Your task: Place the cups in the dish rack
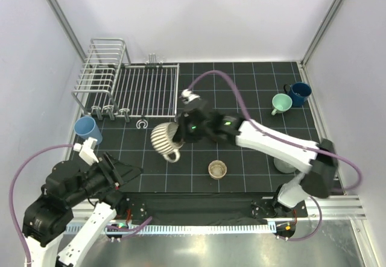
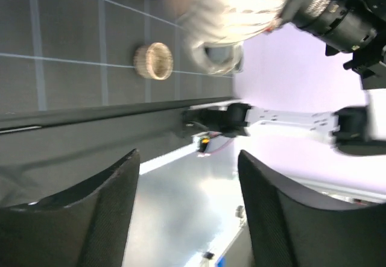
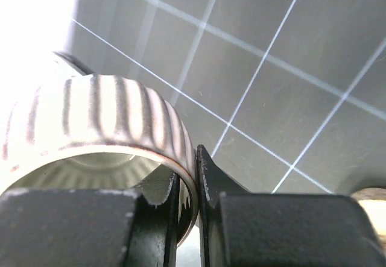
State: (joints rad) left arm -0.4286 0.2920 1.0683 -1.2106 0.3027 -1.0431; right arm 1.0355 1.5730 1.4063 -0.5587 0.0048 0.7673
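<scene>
No cups (image 1: 217, 169) are sitting in the rack (image 1: 148, 89) yet, so I am judging all the loading still ahead. My right arm is stretching toward the rack, its gripper (image 3: 198, 158) pinching the ribbed cup's (image 1: 163, 139) rim just in front of it. My left gripper (image 2: 188, 158) is hanging open and empty, farther from the rack.

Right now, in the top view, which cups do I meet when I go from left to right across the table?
blue tumbler → ribbed mug → tan cup → green cup → dark blue mug
</scene>
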